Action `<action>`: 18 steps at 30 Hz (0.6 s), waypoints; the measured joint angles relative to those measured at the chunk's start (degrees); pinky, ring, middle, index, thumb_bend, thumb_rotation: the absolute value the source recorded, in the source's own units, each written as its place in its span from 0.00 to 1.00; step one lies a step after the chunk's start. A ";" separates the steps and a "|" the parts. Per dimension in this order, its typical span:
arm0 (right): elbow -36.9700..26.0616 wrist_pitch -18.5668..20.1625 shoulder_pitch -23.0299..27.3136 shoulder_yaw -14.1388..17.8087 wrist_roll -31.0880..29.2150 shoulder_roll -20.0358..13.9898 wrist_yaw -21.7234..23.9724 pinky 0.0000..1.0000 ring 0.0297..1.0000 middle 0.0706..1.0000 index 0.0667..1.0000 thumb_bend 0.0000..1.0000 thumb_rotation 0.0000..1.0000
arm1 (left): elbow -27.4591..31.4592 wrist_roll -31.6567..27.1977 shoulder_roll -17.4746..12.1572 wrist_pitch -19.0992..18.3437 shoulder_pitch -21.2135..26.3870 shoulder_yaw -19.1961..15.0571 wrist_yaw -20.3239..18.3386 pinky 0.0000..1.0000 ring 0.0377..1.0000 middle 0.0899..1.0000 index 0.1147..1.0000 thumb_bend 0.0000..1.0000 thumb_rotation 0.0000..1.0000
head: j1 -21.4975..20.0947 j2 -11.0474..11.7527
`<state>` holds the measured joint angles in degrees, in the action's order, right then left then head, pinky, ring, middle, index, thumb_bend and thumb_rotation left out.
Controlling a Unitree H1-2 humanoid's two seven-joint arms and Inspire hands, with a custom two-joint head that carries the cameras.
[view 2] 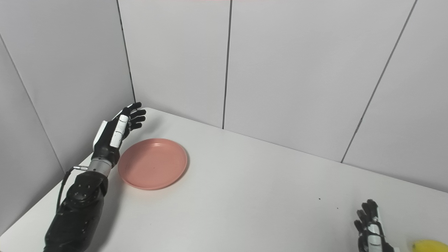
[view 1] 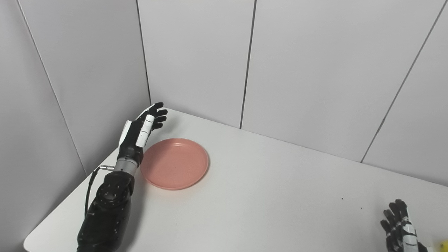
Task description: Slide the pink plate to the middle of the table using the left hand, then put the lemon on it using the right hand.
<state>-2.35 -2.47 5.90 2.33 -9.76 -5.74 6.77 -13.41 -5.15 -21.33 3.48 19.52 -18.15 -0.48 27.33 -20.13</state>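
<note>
No brand, label or legible writing appears on any item in either view.

Nearest, at the bottom right corner, the lemon [view 2: 429,245] lies on the white table [view 2: 266,196], cut off by the picture edge. Just beside it, on its left, the right hand [view 2: 371,229] enters from the bottom edge. Its fingers point away from the robot, spread and released, with nothing held. Whether the hand touches the lemon cannot be determined.

At the near left, the left forearm [view 1: 106,213] rises from the bottom edge along the left side of the table. A black cable [view 1: 90,185] loops beside the wrist and joins a metal connector there.

Farther out, the pink plate [view 1: 174,162] rests flat on the table toward the left rear corner, well apart from the lemon. It holds nothing.

The left hand [view 1: 141,129] stands just beside the plate's left rim, palm turned toward the plate, thumb side up. Its fingers extend toward the rear corner, slightly curled, released and grasping nothing. Contact with the rim cannot be confirmed.

Farthest, grey wall panels [view 1: 196,59] with dark vertical seams enclose the table on the left and rear.
</note>
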 measured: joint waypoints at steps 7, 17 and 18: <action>-0.02 0.00 -0.29 1.51 -2.25 1.12 -0.90 1.00 1.00 0.99 0.97 0.63 0.98 | -4.69 -0.77 -1.85 2.07 0.01 -0.85 0.00 0.82 0.80 0.78 0.77 0.81 1.00 | 2.19 0.00; -0.27 -0.01 -0.65 1.82 -2.98 1.15 -0.77 1.00 1.00 1.00 0.99 0.63 0.99 | -8.04 -2.06 -1.92 2.40 0.03 -1.20 -0.05 0.86 0.82 0.78 0.77 0.83 1.00 | 4.13 0.26; -0.27 -0.01 -0.69 1.81 -2.94 1.15 -0.78 1.00 1.00 1.00 0.99 0.63 0.99 | -8.41 -2.05 -2.00 2.40 0.04 -1.18 -0.09 0.87 0.82 0.78 0.77 0.83 1.00 | 4.13 0.26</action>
<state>-2.62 -2.48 5.21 4.14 -12.70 -4.60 5.99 -21.82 -7.21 -23.34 5.88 19.56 -19.32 -0.57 31.46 -19.86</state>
